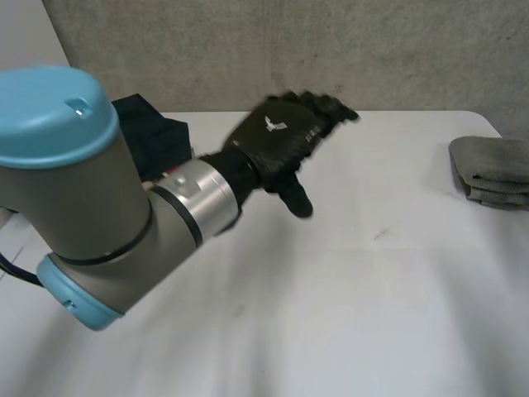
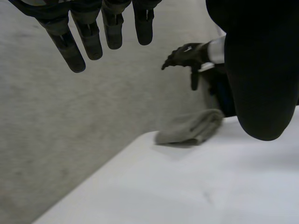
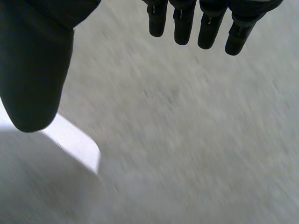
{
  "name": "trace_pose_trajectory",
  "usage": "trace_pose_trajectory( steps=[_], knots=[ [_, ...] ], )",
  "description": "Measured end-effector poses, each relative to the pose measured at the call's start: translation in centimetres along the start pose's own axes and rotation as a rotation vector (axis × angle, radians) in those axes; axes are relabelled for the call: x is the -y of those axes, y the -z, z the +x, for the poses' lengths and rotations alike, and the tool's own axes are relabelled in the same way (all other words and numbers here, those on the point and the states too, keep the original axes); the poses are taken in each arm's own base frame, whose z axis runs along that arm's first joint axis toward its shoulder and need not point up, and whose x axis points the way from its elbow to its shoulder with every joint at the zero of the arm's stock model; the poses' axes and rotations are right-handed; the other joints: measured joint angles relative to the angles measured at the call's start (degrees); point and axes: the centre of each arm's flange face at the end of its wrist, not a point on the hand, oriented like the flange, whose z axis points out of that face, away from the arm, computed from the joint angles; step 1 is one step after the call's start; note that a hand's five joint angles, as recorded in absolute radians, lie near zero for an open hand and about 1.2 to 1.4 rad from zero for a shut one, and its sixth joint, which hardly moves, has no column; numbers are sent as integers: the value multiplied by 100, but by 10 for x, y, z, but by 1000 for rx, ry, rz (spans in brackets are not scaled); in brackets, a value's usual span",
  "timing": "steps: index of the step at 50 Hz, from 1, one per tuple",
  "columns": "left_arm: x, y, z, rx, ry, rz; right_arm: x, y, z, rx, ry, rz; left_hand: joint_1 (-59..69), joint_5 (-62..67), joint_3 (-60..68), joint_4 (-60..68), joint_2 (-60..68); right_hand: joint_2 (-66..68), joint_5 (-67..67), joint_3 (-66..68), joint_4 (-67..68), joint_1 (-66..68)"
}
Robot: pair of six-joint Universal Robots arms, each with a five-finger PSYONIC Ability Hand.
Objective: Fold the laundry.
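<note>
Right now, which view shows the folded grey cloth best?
The left wrist view: the folded grey cloth lies nearly whole at the white table's edge. The head view cuts it off at the frame's side, though its layers show. The right wrist view faces elsewhere.

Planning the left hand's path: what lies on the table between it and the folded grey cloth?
Nothing: in the head view, bare white table runs from the left hand to the folded grey cloth.

Right hand (image 3: 35,65) spread wide against a grey surface (image 3: 201,140).
Fingers (image 3: 183,25) straight, thumb held apart; white table corner (image 3: 74,142) just beside the thumb tip.
</note>
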Motion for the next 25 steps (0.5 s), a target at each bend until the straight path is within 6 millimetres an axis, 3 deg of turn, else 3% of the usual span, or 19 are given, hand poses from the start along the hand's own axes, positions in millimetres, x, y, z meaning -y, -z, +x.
trace_pose_trajectory(
  steps=[4, 5, 9, 13, 17, 22, 25],
  knots=[
    [8, 0, -15, 84, -14, 25, 21, 23, -22, 109, -1, 74, 0, 0, 0, 0, 0, 0, 0, 0, 0, 0],
    [15, 1, -33, 174, -28, 48, 34, 44, -42, 202, -3, 125, 0, 0, 0, 0, 0, 0, 0, 0, 0, 0],
    [20, 3, -73, 336, -67, 72, 51, 84, -70, 358, 14, 187, 0, 0, 0, 0, 0, -1, 0, 0, 0, 0],
    [12, 8, -131, 507, -156, 51, 60, 126, -86, 482, 62, 223, 0, 0, 0, 0, 0, -1, 0, 0, 0, 0],
    [-19, 15, -202, 667, -310, -48, 60, 166, -97, 570, 126, 229, 0, 0, 0, 0, 0, -1, 0, 0, 0, 0],
    [-68, 21, -265, 754, -447, -173, 51, 190, -106, 620, 157, 197, 0, 0, 0, 0, 0, -1, 0, 0, 0, 0],
    [-76, 21, -273, 758, -457, -189, 50, 191, -107, 623, 158, 193, 0, 0, 0, 0, 0, -1, 0, 0, 0, 0]
  ],
)
